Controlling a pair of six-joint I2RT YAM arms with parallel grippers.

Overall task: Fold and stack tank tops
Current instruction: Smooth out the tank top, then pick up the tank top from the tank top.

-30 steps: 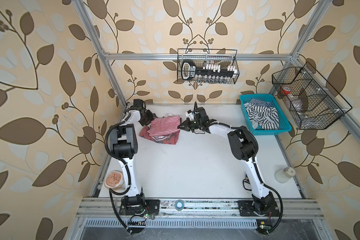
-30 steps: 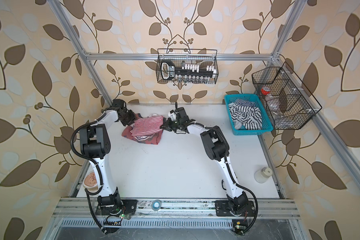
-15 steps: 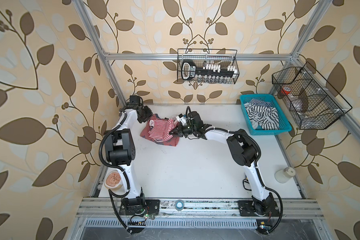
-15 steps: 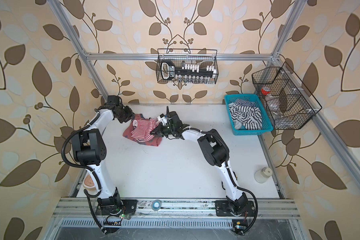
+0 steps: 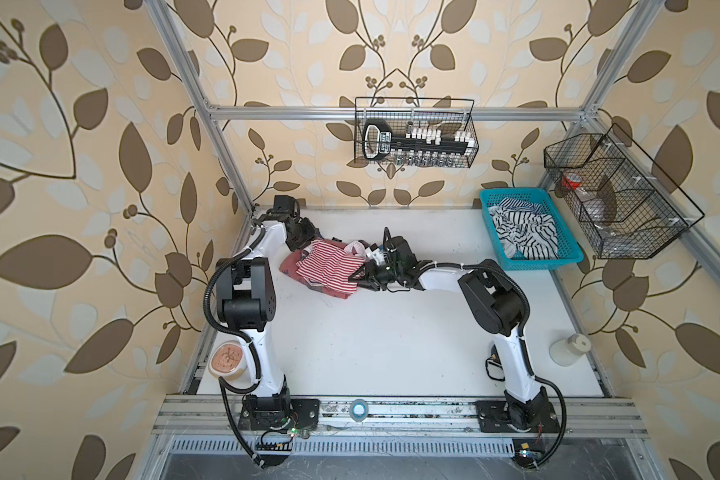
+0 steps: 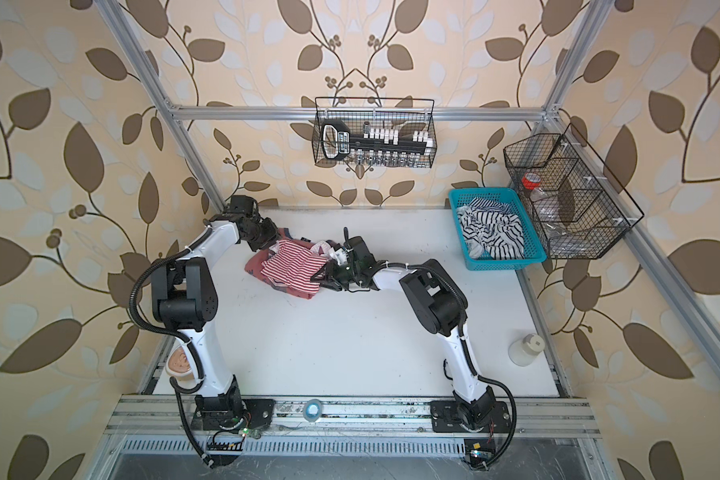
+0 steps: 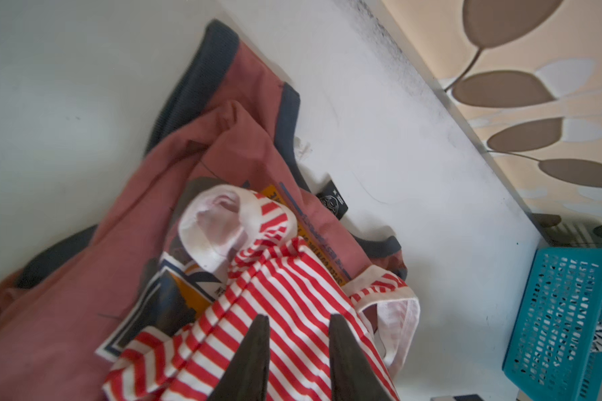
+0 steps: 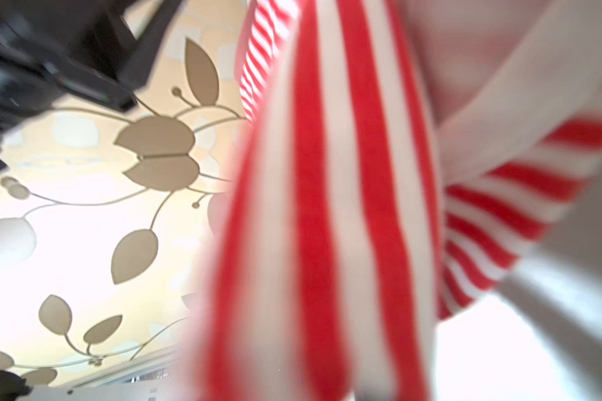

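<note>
left gripper at pile's left edge, near back corner of table: fingers partly apart over striped tank top; not pinching. hovering above that edge.
dusty red tank top beneath, serving as stack base.
striped tank top lies on it, bunched, fold not yet neat.
right gripper at its right edge, cloth against wrist camera; open or gripping, cannot tell.
blue basket far right holds 1 more striped garment.
</note>
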